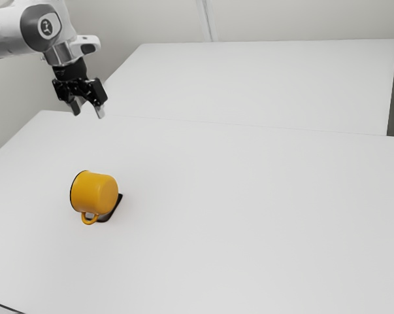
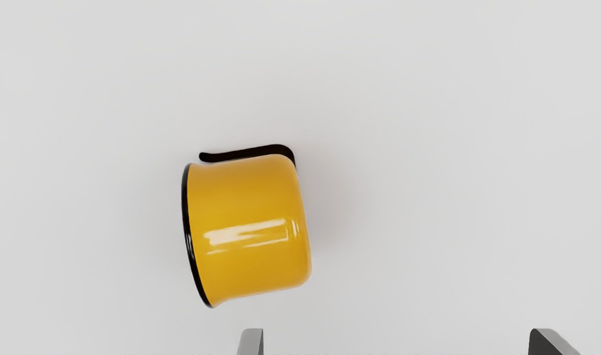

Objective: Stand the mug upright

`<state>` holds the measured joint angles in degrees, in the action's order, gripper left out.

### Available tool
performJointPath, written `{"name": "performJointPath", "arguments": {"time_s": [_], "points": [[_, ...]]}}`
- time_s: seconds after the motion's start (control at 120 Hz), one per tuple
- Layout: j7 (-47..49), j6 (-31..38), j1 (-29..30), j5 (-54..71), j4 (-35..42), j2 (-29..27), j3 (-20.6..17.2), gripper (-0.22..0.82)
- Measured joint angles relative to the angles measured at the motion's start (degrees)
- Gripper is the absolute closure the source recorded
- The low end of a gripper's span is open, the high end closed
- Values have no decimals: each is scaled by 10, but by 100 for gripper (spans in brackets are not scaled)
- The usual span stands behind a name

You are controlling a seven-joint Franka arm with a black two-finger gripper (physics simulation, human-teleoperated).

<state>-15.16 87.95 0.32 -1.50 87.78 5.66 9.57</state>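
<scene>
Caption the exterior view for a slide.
The open gripper hangs above the table, where a mug lies on its side.

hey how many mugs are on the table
1: a glossy yellow, round, black-rimmed mug, lying on its side on the white table, toward the exterior view's left.

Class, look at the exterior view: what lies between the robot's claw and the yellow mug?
A bare stretch of white tabletop lies between the claw and the tipped-over mug, as the exterior view shows.

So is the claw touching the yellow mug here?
Apart: the exterior view shows the claw well above the mug, with bare table between.
</scene>
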Motion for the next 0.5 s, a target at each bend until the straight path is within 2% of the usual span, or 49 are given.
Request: {"name": "performJointPath", "arguments": {"time_s": [0.217, 0.5], "points": [[-8, 12, 21, -53, 22, 1, 22, 2], [-65, -29, 136, -208, 82, 28, 29, 2]]}}
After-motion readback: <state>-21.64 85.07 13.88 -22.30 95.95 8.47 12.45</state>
